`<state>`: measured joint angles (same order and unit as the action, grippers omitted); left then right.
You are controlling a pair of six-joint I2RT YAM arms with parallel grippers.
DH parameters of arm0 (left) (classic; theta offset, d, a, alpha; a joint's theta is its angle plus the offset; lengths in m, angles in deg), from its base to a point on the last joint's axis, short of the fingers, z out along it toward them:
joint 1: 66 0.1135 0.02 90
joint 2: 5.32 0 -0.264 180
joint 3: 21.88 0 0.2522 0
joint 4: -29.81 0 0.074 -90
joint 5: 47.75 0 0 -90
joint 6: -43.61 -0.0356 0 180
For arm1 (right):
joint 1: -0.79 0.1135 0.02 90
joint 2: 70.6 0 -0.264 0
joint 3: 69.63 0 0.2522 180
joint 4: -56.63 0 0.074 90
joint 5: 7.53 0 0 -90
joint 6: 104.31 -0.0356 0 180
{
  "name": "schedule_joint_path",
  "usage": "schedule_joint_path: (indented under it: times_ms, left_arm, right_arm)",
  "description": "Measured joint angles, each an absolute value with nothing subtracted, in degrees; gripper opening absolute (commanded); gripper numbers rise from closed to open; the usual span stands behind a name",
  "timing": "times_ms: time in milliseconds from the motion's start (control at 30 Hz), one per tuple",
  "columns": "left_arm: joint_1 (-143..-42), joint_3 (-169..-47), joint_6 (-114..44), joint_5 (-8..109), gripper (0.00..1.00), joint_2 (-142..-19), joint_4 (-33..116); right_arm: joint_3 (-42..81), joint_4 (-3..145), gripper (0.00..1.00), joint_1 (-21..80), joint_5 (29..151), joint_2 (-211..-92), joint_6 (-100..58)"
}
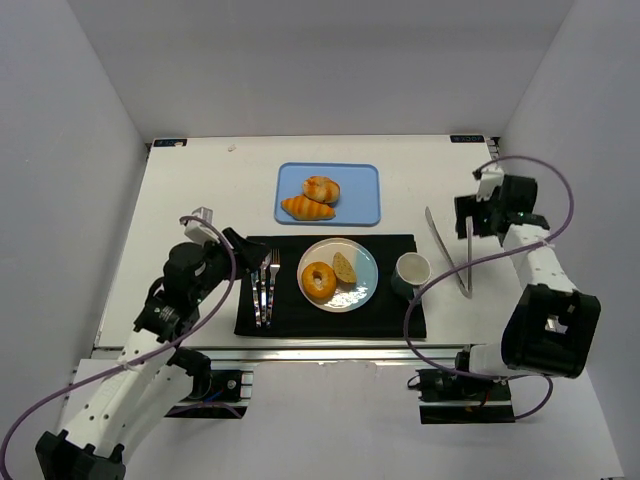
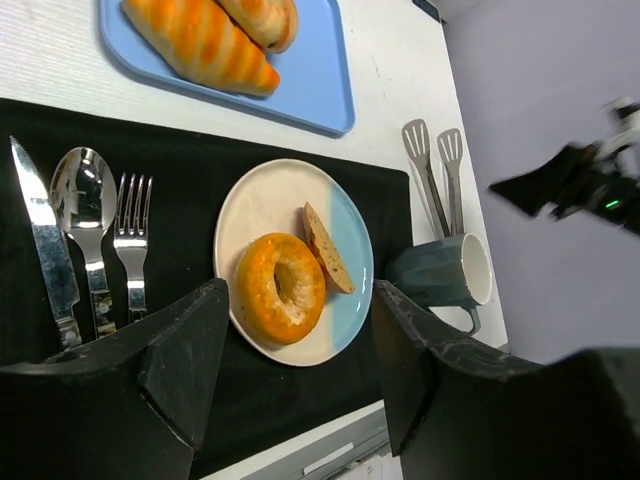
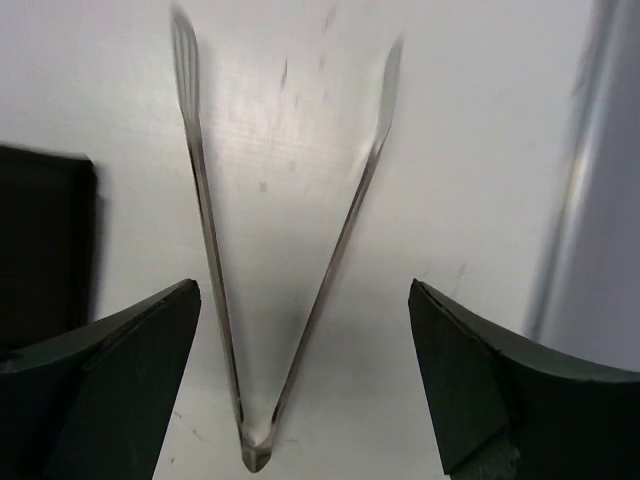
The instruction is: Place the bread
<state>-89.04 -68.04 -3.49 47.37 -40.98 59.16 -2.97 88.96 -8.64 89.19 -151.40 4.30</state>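
White walls close in a pale counter (image 1: pixel 200 180). From the top camera you see a blue tray (image 1: pixel 365 180) toward the far edge, carrying a croissant (image 1: pixel 308 208) and a round roll (image 1: pixel 321 188) that touch. A black placemat (image 1: pixel 390 315) lies along the near edge with cutlery (image 1: pixel 265 290), a plate (image 1: pixel 365 270) and a mug (image 1: pixel 411 270) on it. The plate holds a bagel (image 1: pixel 319 281) and a bread slice (image 1: pixel 344 267), so some bread is served and two pieces wait. Toward the right edge the tongs (image 1: pixel 445 252) lie flat beside the mug, your right pincer (image 1: pixel 468 215) above them. Your left pincer (image 1: pixel 243 255) hovers by the cutlery, out of the way.

Your left wrist camera shows its pincer partly open and empty, framing the plate. It gives you what the top view blurs: the slice leaning against the bagel.

Your right wrist camera sees no bread. It settles what the top view cannot: the pincer stands wide, and the tongs rest on the counter in the gap, seemingly touching neither finger. You would need to grip them again before moving another piece.
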Motion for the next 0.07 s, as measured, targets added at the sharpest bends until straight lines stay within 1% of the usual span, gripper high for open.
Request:
schedule_joint_path:
  times_ms: [67]
  left_arm:
    - [-89.0,-68.0,-3.5,48.0,0.65,-41.8,58.4]
  right_arm:
    - [1.9,90.1,0.89,-8.6,91.0,-149.6,5.2]
